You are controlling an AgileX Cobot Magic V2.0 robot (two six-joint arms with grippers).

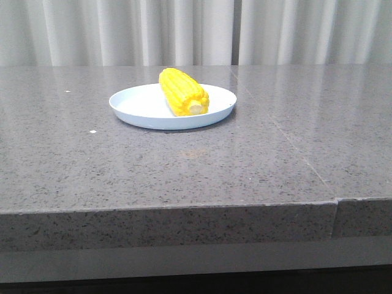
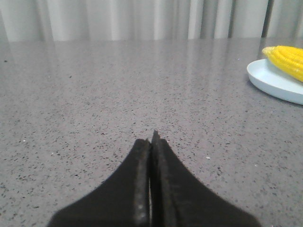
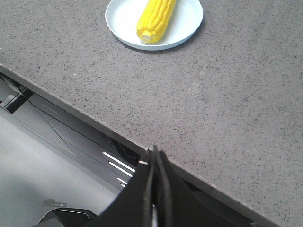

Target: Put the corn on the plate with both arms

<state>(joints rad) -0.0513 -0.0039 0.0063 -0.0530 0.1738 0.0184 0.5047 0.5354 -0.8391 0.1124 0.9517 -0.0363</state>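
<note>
Front view: corn (image 1: pixel 182 92) lies on its side inside the plate (image 1: pixel 138 105), pale cut end toward the table's near edge. Plate sits on the grey speckled table (image 1: pixel 184 171), toward the far edge and roughly midway between the side edges. No arm shows in this view.

Left wrist view: left gripper (image 2: pixel 151 142) well above bare table, fingers pressed together, nothing between them. Plate rim and cob tip visible, well apart from the fingers.

Right wrist view: right gripper (image 3: pixel 154 156) at the table's near edge, fingers also closed and empty, well apart from the plate.

Judgement: placement looks complete. Corn rests fully within the rim, both grippers clear of it. Nothing evidently left but parking the arms.
</note>
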